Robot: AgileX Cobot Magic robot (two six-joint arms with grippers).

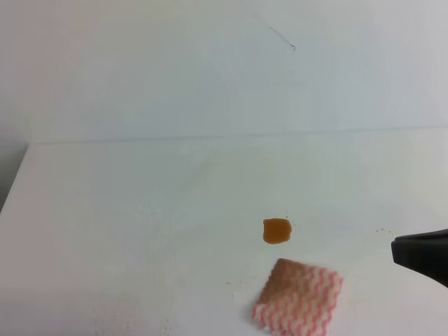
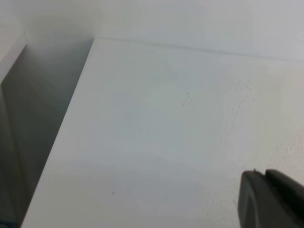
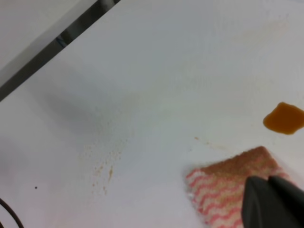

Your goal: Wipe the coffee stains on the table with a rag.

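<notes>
Two claws are at work here, though only their dark tips show. The right gripper (image 1: 402,250) pokes in from the right edge of the high view, its jaws pressed together with nothing between them; it hangs just right of the rag (image 1: 299,299), apart from it. From its own wrist camera the black fingers (image 3: 273,204) sit low in the corner, overlapping the cloth's near edge in the picture, though whether they touch it I cannot tell. The left gripper (image 2: 270,199) appears only in its wrist view as a dark corner over bare white surface; whether it is wide or narrow I cannot tell.

The rag lies flat near the front edge of the table (image 1: 126,224), pink-red and white wavy stripes with a brownish corner turned toward the coffee stains (image 1: 277,230). That orange-brown blot sits just beyond the cloth, not touching it. A scatter of tiny brown specks (image 3: 102,168) dots the tabletop to the side, well apart from the blot.
</notes>
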